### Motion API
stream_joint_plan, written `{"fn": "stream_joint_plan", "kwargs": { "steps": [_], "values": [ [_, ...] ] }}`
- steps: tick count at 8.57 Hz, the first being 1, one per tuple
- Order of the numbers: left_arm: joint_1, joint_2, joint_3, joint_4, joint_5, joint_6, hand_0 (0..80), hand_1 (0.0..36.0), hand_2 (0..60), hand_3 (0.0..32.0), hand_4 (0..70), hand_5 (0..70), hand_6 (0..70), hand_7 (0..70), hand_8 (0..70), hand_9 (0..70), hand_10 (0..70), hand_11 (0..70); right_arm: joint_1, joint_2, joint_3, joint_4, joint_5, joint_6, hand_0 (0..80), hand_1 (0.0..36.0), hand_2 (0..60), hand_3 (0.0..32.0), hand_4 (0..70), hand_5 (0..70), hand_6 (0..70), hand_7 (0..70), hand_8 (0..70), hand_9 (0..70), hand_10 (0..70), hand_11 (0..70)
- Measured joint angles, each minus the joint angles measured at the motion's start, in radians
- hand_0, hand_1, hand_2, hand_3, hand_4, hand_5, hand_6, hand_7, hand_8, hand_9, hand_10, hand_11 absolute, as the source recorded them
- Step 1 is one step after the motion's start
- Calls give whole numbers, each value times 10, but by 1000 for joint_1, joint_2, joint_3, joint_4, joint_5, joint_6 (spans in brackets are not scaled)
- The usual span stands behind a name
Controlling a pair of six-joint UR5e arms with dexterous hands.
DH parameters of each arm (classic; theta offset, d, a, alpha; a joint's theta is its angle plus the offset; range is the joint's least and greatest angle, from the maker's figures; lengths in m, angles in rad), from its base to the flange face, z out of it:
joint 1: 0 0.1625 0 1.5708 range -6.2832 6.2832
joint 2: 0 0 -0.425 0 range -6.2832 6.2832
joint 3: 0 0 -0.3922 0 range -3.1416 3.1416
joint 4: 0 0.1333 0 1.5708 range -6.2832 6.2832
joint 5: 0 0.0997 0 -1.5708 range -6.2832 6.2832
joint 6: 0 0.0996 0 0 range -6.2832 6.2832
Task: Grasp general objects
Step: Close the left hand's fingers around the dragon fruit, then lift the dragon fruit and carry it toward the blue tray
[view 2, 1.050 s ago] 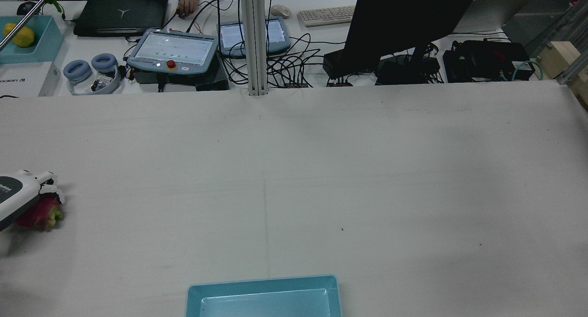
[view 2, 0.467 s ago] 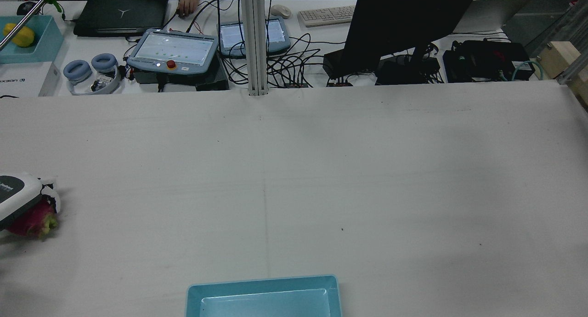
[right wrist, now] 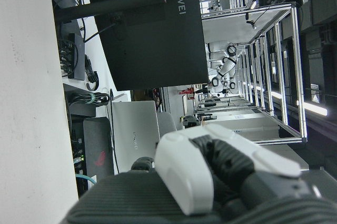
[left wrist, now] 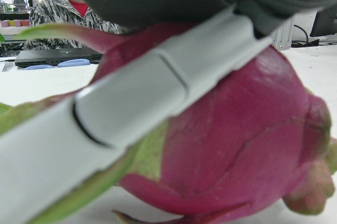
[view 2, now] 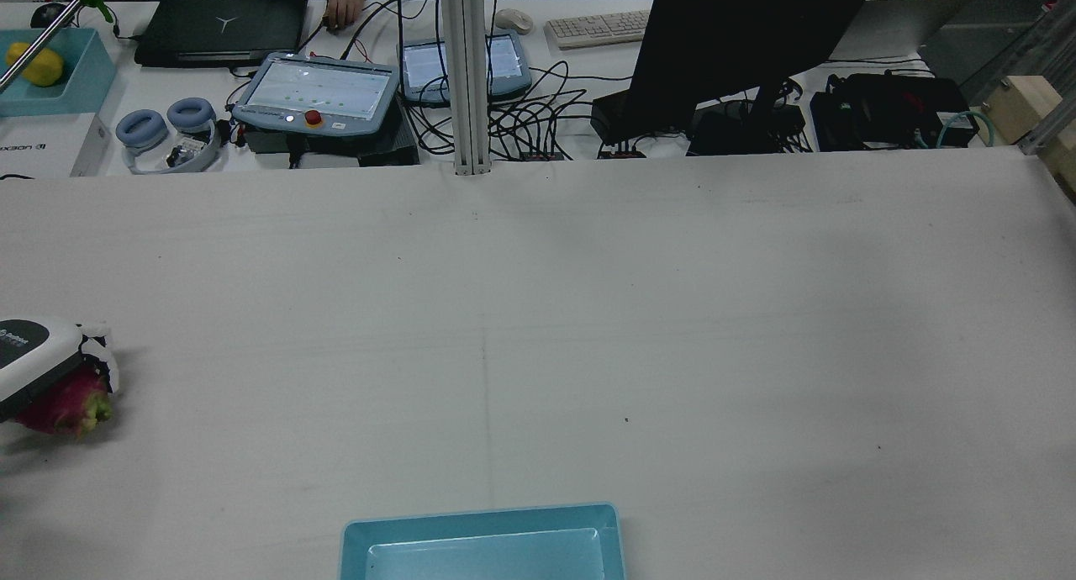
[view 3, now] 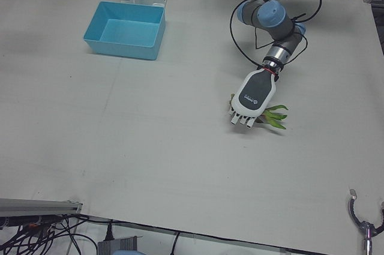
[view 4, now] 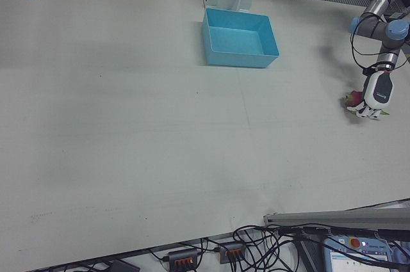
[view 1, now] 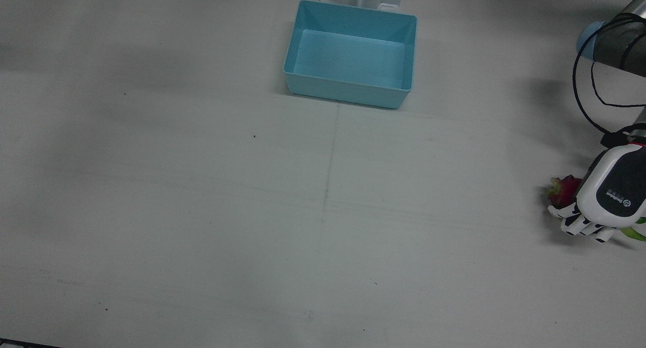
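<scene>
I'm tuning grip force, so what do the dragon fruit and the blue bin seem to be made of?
The dragon fruit looks like real or convincingly moulded fruit: matte magenta skin with fine creases and green-tipped scales; I cannot tell which. The left robot hand lies over it. The blue bin looks like smooth moulded plastic: uniform colour, thin walls, faint sheen.

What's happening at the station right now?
The left hand is down over a pink dragon fruit, fingers curled across it. The fruit looks to be on the table, not lifted. The blue bin sits empty. The right hand is away from the work, holding nothing.
</scene>
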State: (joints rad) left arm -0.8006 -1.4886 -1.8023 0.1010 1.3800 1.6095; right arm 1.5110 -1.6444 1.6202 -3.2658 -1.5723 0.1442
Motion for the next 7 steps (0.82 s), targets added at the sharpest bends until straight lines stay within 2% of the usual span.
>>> {"fn": "stream_joint_plan", "kwargs": {
  "steps": [1, 3, 5, 7],
  "values": [
    [-13, 0, -27, 3, 46, -45, 800, 360, 600, 0, 700, 700, 700, 700, 700, 700, 700, 700, 0, 0, 0, 0, 0, 0, 0, 0, 0, 0, 0, 0, 0, 0, 0, 0, 0, 0],
    [-104, 0, -70, -4, 195, -159, 800, 360, 600, 0, 700, 700, 700, 700, 700, 700, 700, 700, 0, 0, 0, 0, 0, 0, 0, 0, 0, 0, 0, 0, 0, 0, 0, 0, 0, 0],
    [-203, -1, -90, -87, 373, -341, 800, 360, 600, 0, 700, 700, 700, 700, 700, 700, 700, 700, 0, 0, 0, 0, 0, 0, 0, 0, 0, 0, 0, 0, 0, 0, 0, 0, 0, 0],
    [-230, 1, -148, -143, 475, -488, 800, 360, 600, 0, 700, 700, 700, 700, 700, 700, 700, 700, 0, 0, 0, 0, 0, 0, 0, 0, 0, 0, 0, 0, 0, 0, 0, 0, 0, 0]
  ]
}}
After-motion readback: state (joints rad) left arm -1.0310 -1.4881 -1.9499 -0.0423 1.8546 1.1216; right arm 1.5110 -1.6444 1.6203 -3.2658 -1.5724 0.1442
